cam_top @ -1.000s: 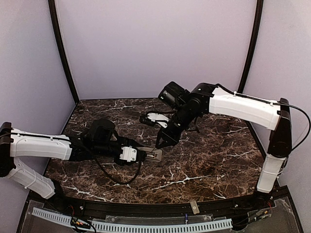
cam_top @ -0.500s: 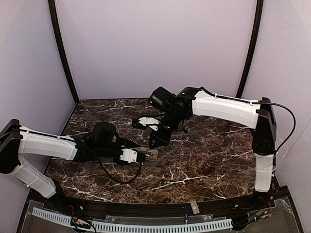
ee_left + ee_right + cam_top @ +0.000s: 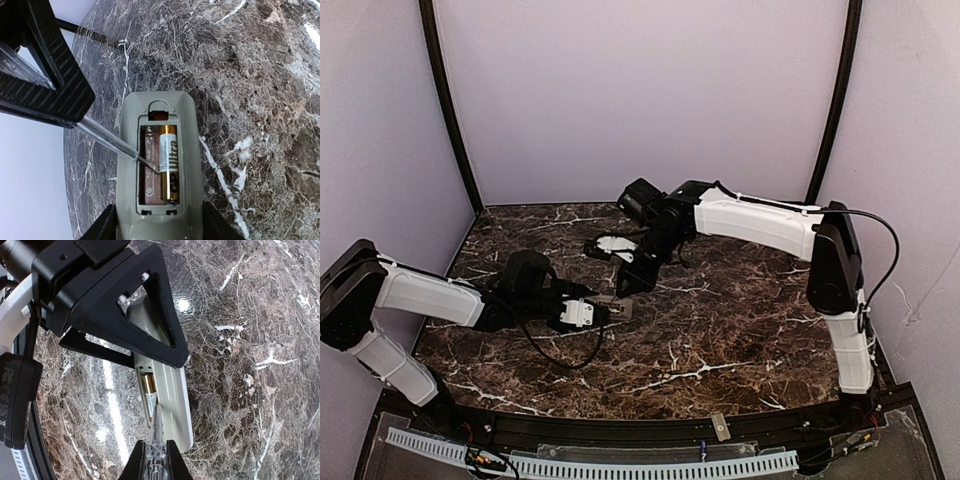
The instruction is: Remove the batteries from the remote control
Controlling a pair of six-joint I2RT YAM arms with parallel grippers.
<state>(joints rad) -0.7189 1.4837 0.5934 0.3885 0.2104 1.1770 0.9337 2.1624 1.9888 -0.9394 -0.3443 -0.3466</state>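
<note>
Marble surface, mid-frame: L gripper clamped remote control. R gripper held pry tool at battery; next prob. needed gentle levering.

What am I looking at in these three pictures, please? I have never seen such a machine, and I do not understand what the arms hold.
This is a robot with two arms fixed at the near edge of a dark marble table. Each arm ends in a two-finger gripper. The wide picture comes from a camera above and behind the arms. The two close pictures come from small cameras on the wrists. The left gripper holds a remote control, back side up, with its battery recess open. One battery lies inside, and the slot beside it looks empty. The right gripper holds a thin clear tool, whose metal tip reaches into the recess at the battery.
</note>
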